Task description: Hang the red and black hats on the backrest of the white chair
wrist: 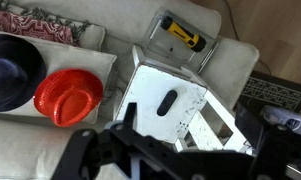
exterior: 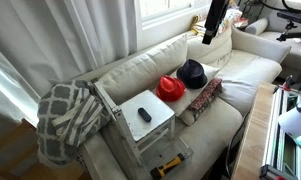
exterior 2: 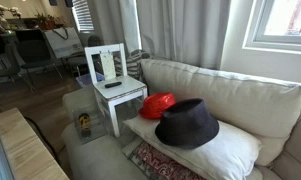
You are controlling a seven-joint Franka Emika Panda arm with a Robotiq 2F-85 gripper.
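The red hat (exterior: 171, 88) and the black hat (exterior: 192, 73) lie side by side on the cream sofa's seat, and show in both exterior views (exterior 2: 157, 104) (exterior 2: 188, 123). The small white chair (exterior: 142, 118) stands on the sofa beside the red hat, with its slatted backrest (exterior 2: 107, 62) upright. In the wrist view the black hat (wrist: 10, 70), red hat (wrist: 68, 95) and chair (wrist: 180, 95) lie far below. My gripper (exterior: 209, 36) hangs high above the sofa back, over the black hat's side. In the wrist view the gripper (wrist: 190, 150) is open and empty.
A black remote (wrist: 165, 102) lies on the chair seat. A patterned grey blanket (exterior: 65, 120) drapes over the sofa arm behind the chair. A yellow and black tool (wrist: 182, 37) lies on the sofa in front of the chair. A patterned cushion (exterior: 203, 97) lies near the hats.
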